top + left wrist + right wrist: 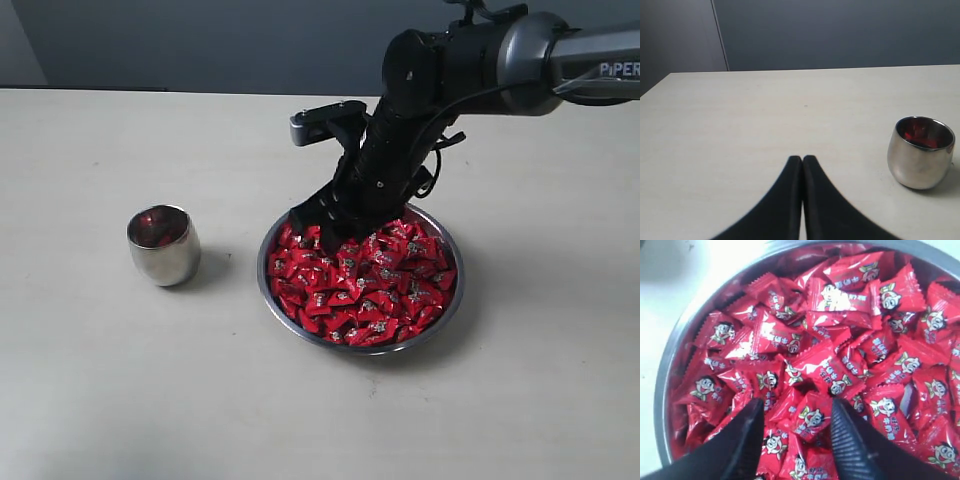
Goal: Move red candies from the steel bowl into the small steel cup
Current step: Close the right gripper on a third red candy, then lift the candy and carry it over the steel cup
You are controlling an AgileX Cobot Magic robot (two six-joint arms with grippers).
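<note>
Your right gripper [797,410] stands spread, ribbed jaws flanking crinkly foil red candies [840,365] in the round steel bowl [670,365]; your left gripper [802,160] has smooth curved jaws pressed together.

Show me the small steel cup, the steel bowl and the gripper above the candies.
small steel cup [917,160]: left wrist view, its rounded side.
steel bowl [260,272]: exterior view, its left rim.
right gripper [797,406]: right wrist view, midway between its fingertips.

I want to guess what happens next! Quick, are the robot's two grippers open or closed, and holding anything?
Left gripper: closed, empty.
Right gripper: open over the candies, holding nothing.
</note>
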